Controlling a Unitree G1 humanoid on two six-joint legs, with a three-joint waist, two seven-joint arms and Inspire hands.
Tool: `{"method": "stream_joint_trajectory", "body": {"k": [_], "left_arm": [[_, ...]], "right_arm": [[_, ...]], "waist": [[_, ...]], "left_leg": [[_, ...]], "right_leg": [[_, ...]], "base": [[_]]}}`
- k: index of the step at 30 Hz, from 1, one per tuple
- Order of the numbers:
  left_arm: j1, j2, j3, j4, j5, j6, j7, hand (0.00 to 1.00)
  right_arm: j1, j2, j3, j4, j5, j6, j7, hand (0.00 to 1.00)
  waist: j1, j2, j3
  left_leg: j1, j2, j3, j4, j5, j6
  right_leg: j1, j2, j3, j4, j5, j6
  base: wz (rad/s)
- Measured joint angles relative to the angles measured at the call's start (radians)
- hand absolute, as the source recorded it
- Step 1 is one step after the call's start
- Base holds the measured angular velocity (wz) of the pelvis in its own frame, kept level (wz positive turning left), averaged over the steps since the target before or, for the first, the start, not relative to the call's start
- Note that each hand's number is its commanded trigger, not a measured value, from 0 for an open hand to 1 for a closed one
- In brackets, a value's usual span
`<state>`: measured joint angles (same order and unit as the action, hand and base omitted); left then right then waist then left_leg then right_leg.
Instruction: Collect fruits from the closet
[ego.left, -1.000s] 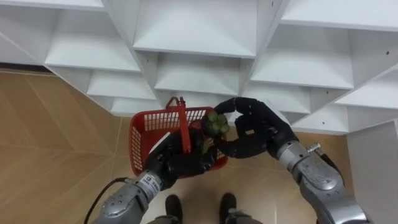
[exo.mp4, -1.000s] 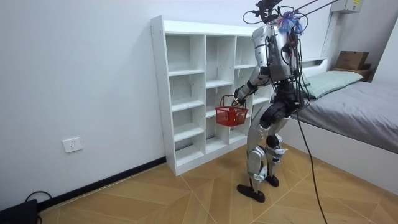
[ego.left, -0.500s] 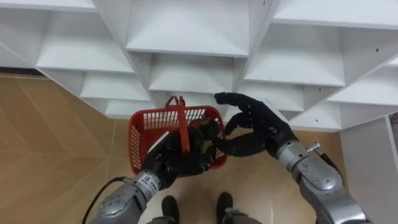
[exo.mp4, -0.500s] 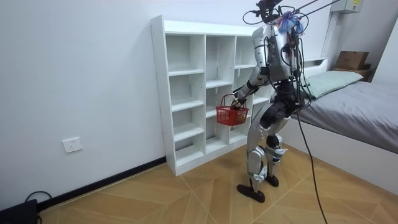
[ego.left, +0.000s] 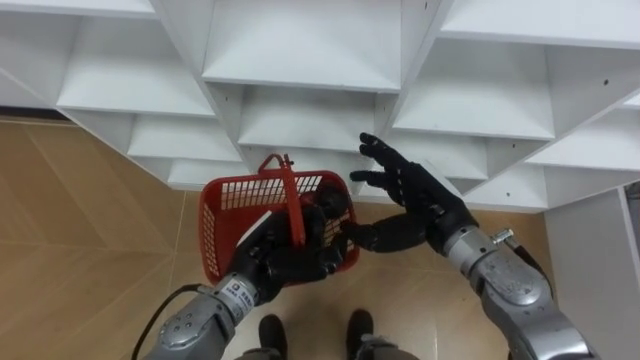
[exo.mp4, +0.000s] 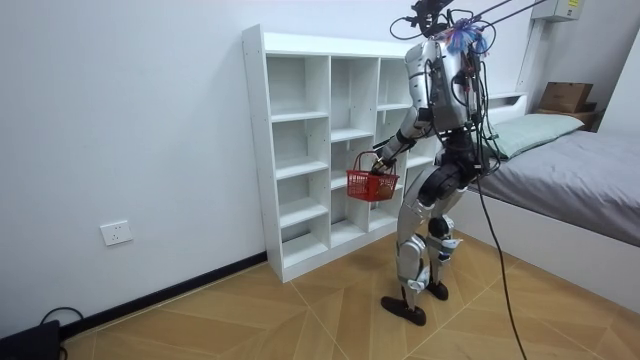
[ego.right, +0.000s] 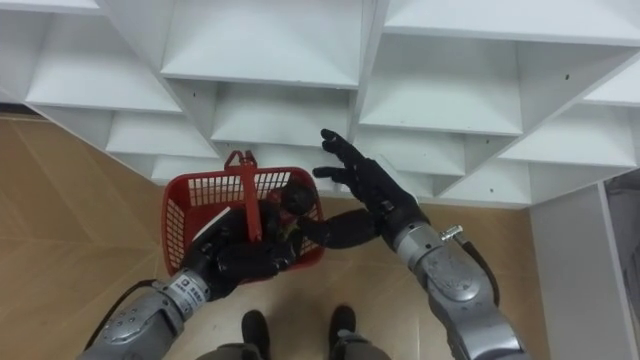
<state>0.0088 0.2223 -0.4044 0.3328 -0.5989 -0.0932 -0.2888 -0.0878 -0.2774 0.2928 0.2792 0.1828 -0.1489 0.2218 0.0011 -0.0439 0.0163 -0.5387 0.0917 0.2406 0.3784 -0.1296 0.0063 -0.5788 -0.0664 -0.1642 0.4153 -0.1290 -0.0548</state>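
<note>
Now: my left robot hand (ego.left: 285, 258) clenched round basket (ego.left: 215, 235) handle. Right robot hand (ego.left: 410, 195) just right of basket, fingers spread, empty. Dark fruit (ego.left: 330, 202) inside basket, by right wall. Probably light, round, rolls easily, so I'd cup it whole, not pinch. Basket stiff; carry by handle.

Basket (ego.left: 222, 222): red plastic, open mesh walls, a slight shine along the rim. The dark fruit (ego.left: 331, 199) inside looks smooth and faintly glossy. Left hand (ego.left: 290, 257) and right hand (ego.left: 415, 205) are matt black with plastic-looking shells. Far side, the shelf (ego.left: 300, 60) is white board, smooth and matt. Floor (ego.left: 90, 230) is tan wood parquet with a satin sheen. At the room view's right, the bed (exo.mp4: 590, 165) wears grey matt cloth, and the wall (exo.mp4: 130, 120) is plain white, matt.
</note>
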Motion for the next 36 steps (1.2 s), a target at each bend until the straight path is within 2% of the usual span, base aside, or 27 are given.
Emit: {"method": "stream_joint_trajectory", "body": {"k": [14,19,22,26,30,36], "left_arm": [[-0.013,0.002,0.018,0.000,0.025,0.001,0.000,1.00],[-0.006,0.026,0.016,0.019,0.025,0.000,-0.009,1.00],[0.002,0.040,0.019,0.034,0.039,0.000,-0.009,1.00],[0.004,0.043,0.035,0.119,0.071,0.000,-0.014,1.00],[0.006,0.042,0.071,0.218,0.093,0.000,-0.033,1.00],[0.066,0.056,0.124,0.259,0.143,0.000,-0.037,1.00]], "right_arm": [[0.002,-0.003,0.002,0.035,0.012,-0.001,0.022,0.00],[0.009,-0.010,0.005,0.077,0.091,0.000,0.043,0.00],[0.010,-0.016,0.007,0.104,0.096,0.001,0.050,0.00],[0.012,-0.021,0.003,0.142,0.096,0.003,0.074,0.00],[0.024,-0.023,-0.008,0.144,0.096,0.006,0.082,0.00],[0.084,-0.023,-0.046,0.143,0.096,0.007,0.077,0.00]], "waist": [[0.008,0.002,0.0014],[0.031,0.004,0.0033],[0.031,0.006,0.0056],[0.025,0.003,0.0088],[0.022,-0.012,0.0180],[0.017,-0.015,0.0163]], "left_leg": [[0.020,0.001,-0.005,0.000,0.000,0.000],[0.059,-0.001,0.001,-0.022,0.000,-0.001],[0.076,-0.002,0.001,-0.031,0.001,-0.001],[0.105,-0.002,0.001,-0.041,0.001,-0.003],[0.131,-0.002,0.001,-0.043,-0.003,-0.005],[0.189,-0.001,-0.012,-0.052,-0.011,-0.009]], "right_leg": [[0.029,0.000,-0.010,-0.003,0.000,0.000],[0.061,0.001,-0.006,-0.020,0.000,0.001],[0.076,0.001,-0.006,-0.025,-0.001,0.002],[0.110,0.003,-0.011,-0.034,-0.003,0.004],[0.142,0.005,-0.015,-0.046,-0.006,0.006],[0.227,0.013,-0.034,-0.089,-0.004,0.010]], "base": [[0.01],[-0.02],[0.00],[0.02],[0.03],[0.08]]}}
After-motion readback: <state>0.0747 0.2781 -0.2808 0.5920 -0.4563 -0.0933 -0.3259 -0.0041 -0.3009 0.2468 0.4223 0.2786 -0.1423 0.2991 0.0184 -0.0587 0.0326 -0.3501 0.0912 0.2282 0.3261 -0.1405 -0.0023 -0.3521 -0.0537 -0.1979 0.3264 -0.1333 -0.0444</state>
